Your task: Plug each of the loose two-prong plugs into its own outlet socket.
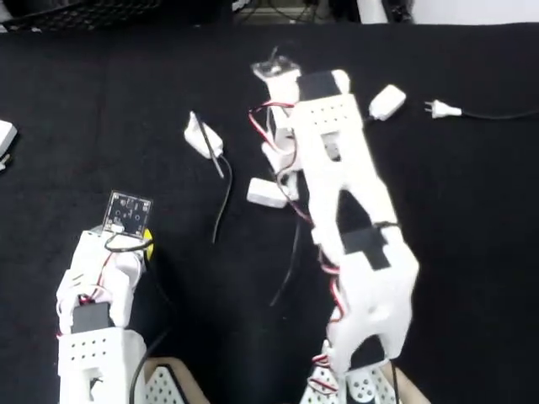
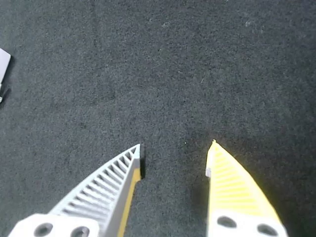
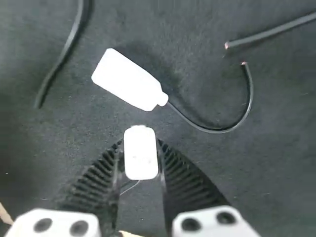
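My right gripper (image 3: 140,163) is shut on a small white two-prong plug (image 3: 140,152). Just beyond its tips lies a white outlet socket (image 3: 129,86) with a thin black cable curling away; the plug and socket are apart. In the high view this gripper (image 1: 276,164) hangs over that socket (image 1: 268,192) at mid-table. Two more white sockets lie at the back left (image 1: 205,136) and back right (image 1: 387,101). A loose plug (image 1: 442,108) with bare prongs lies at the far right, its cable running off. My left gripper (image 2: 173,153) is open over bare black cloth near the front left.
A black cloth covers the table (image 1: 101,84). Black cables (image 1: 221,202) trail toward the front between the arms. Two cut cable ends (image 3: 226,45) lie near the socket. A white object (image 1: 4,135) sits at the left edge, also at the rim of the left wrist view (image 2: 4,64).
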Tool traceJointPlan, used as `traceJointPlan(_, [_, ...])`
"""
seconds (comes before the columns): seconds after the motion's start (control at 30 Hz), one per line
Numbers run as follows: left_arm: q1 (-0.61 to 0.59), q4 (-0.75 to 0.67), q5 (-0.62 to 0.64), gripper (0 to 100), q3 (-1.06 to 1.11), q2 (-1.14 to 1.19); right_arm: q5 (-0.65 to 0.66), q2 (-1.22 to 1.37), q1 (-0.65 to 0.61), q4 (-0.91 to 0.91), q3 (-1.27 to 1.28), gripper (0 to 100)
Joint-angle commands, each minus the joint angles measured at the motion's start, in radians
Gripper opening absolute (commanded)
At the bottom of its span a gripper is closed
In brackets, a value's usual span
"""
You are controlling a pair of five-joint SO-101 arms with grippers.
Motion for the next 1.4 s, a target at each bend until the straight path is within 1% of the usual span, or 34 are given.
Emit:
traceJointPlan(0.0, [0.012, -0.012, -0.008, 22, 0.018, 0.003, 0.014, -0.133, -0.043, 0.008, -0.015, 1.3])
traceJointPlan(0.13, [0.016, -0.018, -0.005, 22, 0.018, 0.003, 0.005, -0.245, -0.117, 0.005, -0.012, 1.2])
traceJointPlan(0.27, [0.053, -0.021, -0.005, 22, 0.018, 0.003, 0.005, -0.364, -0.198, 0.003, -0.013, 1.2])
traceJointPlan(0.37, [0.068, -0.069, -0.002, 22, 0.018, 0.002, 0.003, -0.449, -0.245, 0.003, -0.01, 1.2])
traceJointPlan(0.47, [0.107, -0.114, 0.008, 22, 0.018, 0.003, -0.048, -0.503, -0.259, 0.003, -0.008, 1.3])
traceJointPlan(0.57, [0.145, -0.169, 0.071, 22, 0.018, 0.003, -0.068, -0.527, -0.269, 0.003, 0.033, 1.3])
traceJointPlan(0.7, [0.153, -0.279, 0.137, 22, 0.018, 0.011, -0.068, -0.549, -0.345, 0.003, 0.096, 1.3])
traceJointPlan(0.77, [0.163, -0.33, 0.19, 22, 0.018, 0.011, -0.068, -0.573, -0.39, 0.003, 0.113, 1.3])
traceJointPlan(0.87, [0.257, -0.382, 0.264, 22, 0.018, 0.011, -0.068, -0.624, -0.428, 0.002, 0.128, 1.3])
traceJointPlan(1.0, [0.43, -0.391, 0.278, 22, 0.018, 0.005, -0.068, -0.699, -0.433, 0.002, 0.162, 1.3])
traceJointPlan(1.07, [0.492, -0.39, 0.278, 22, 0.018, 0.003, -0.068, -0.737, -0.43, 0.0, 0.168, 1.3])
traceJointPlan(1.2, [0.579, -0.396, 0.275, 22, 0.018, 0.002, -0.066, -0.814, -0.43, -0.041, 0.209, 1.3])
traceJointPlan(1.37, [0.647, -0.391, 0.273, 22, 0.018, 0.002, -0.066, -0.863, -0.43, -0.152, 0.364, 1.3])
